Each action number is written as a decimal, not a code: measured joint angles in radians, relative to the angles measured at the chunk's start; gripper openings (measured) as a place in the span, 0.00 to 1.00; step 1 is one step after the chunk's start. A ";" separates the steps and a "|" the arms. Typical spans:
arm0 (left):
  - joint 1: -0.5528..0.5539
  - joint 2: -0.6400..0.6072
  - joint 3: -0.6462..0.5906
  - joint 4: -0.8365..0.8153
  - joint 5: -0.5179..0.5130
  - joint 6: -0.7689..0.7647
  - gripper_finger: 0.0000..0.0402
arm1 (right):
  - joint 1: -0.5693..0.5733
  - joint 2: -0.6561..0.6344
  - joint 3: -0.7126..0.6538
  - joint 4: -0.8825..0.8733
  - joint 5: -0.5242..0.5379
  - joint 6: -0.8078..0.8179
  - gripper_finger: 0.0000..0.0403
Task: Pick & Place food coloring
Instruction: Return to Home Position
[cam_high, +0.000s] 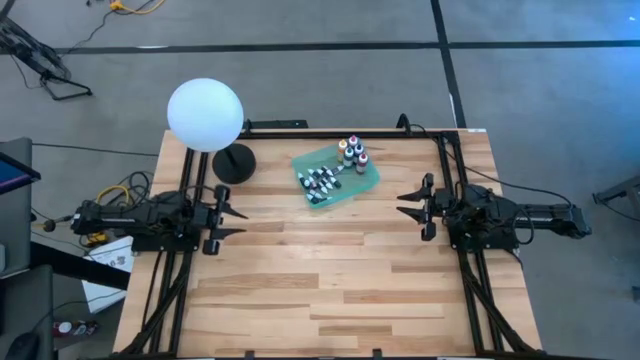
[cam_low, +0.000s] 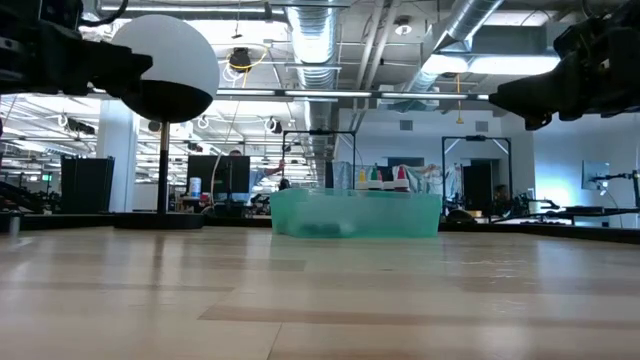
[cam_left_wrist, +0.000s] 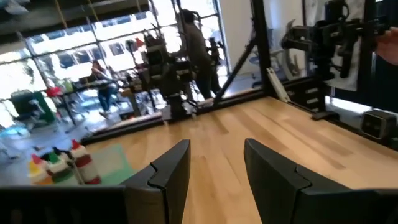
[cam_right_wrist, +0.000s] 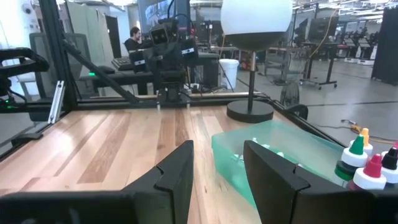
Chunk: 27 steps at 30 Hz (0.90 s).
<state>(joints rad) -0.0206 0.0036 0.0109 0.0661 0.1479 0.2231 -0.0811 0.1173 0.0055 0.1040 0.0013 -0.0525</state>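
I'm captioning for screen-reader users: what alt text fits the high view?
A translucent green tray holding small food coloring bottles sits toward the top centre of a light wooden table. The left gripper and right gripper, both open and empty, face each other from either side; a white globe lamp stands left of the tray.

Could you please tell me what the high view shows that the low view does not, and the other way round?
Only the high view: the small droppers clustered inside the green tray beside the upright bottles. Only the low view: the ceiling ducts overhead. Both: the left hand and the right hand, the tray, the upright bottles rising above its rim, and the white globe lamp.
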 joint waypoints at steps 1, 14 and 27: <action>-0.002 0.001 0.000 -0.004 0.004 -0.012 0.36 | 0.000 0.000 0.000 0.000 0.000 0.000 0.33; -0.002 0.001 -0.002 -0.028 -0.175 -0.147 0.36 | 0.000 0.000 0.000 0.000 -0.001 0.000 0.33; -0.002 0.001 -0.003 -0.029 -0.177 -0.141 0.36 | 0.000 0.000 -0.001 0.000 -0.001 0.000 0.33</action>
<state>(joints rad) -0.0227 0.0048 0.0074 0.0376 -0.0288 0.0822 -0.0811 0.1173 0.0048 0.1040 0.0006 -0.0521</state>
